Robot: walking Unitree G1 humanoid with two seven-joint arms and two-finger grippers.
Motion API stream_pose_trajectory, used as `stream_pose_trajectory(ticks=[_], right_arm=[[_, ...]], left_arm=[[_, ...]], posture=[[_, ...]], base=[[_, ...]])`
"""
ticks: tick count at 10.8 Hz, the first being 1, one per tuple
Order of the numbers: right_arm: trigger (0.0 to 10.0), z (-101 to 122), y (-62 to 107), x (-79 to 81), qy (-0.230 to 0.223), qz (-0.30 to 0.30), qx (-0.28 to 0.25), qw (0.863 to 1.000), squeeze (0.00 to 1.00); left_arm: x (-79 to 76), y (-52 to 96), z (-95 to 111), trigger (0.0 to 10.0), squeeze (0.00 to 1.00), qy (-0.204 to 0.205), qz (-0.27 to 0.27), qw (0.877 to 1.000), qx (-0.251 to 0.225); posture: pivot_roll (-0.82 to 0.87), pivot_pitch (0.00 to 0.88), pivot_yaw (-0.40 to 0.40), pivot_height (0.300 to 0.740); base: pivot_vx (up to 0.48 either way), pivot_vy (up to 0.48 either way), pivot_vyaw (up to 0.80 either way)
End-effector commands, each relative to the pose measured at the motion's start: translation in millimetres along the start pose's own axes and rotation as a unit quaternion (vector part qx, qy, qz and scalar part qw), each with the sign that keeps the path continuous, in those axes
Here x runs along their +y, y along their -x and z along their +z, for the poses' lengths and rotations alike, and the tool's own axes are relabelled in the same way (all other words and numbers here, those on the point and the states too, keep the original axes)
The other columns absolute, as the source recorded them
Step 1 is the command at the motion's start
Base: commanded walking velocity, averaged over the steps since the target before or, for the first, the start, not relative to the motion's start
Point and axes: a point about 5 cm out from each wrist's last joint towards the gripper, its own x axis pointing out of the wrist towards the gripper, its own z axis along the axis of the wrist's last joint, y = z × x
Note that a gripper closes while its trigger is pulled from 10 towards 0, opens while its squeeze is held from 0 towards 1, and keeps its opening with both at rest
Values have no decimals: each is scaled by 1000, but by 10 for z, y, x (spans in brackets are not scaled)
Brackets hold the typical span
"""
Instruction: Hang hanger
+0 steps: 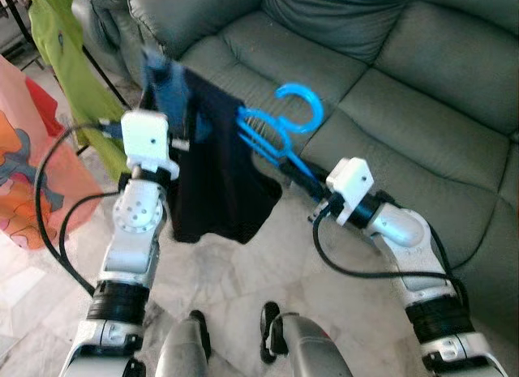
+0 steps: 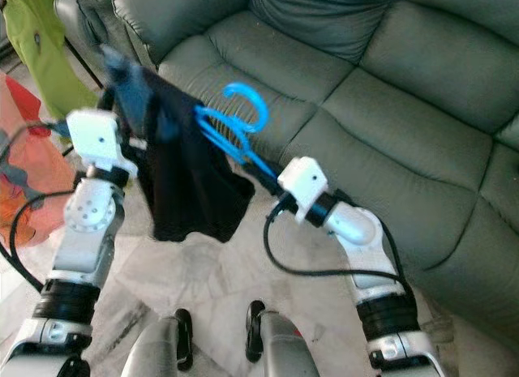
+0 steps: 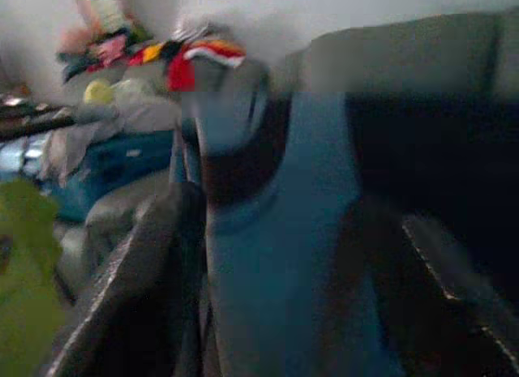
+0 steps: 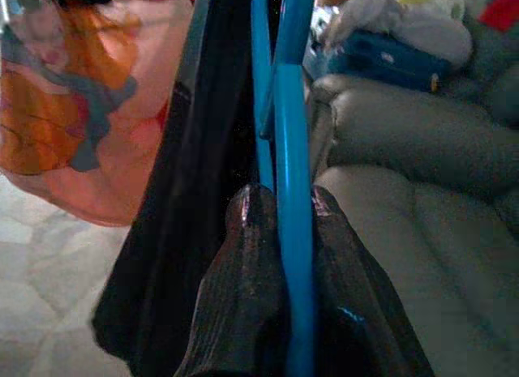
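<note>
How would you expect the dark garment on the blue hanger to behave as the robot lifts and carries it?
The dark garment drapes in loose folds below the blue hanger, so it is probably floppy and will likely swing. It looks thin, so probably light. The right gripper pinches only the hanger's thin smooth bar, so the hanger might twist or slip.

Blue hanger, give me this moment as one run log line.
blue hanger: clamped in right gripper | dark garment: draped on hanger, left gripper open around it | place: above floor before grey sofa | hung: not yet
</note>
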Motion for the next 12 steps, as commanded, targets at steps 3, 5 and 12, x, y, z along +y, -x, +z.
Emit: stream_pose_trajectory(ticks=[3,5,12], right_arm=[[10000,78,49,-139,17,-12,-17,1000,0],[10000,-13,222,-166,19,11,13,1000,0],[10000,-194,606,37,13,118,86,989,0]], left_arm=[[-13,141,28,10000,0,-97,-172,980,-3],[108,482,-181,10000,0,-254,-340,905,14],[98,557,-345,10000,1000,-356,-457,815,-24]], posture=[[-42,230,-33,740],[-32,232,-30,740],[-50,228,-29,740]], base=[[0,0,0],[0,0,0],[0,0,0]])
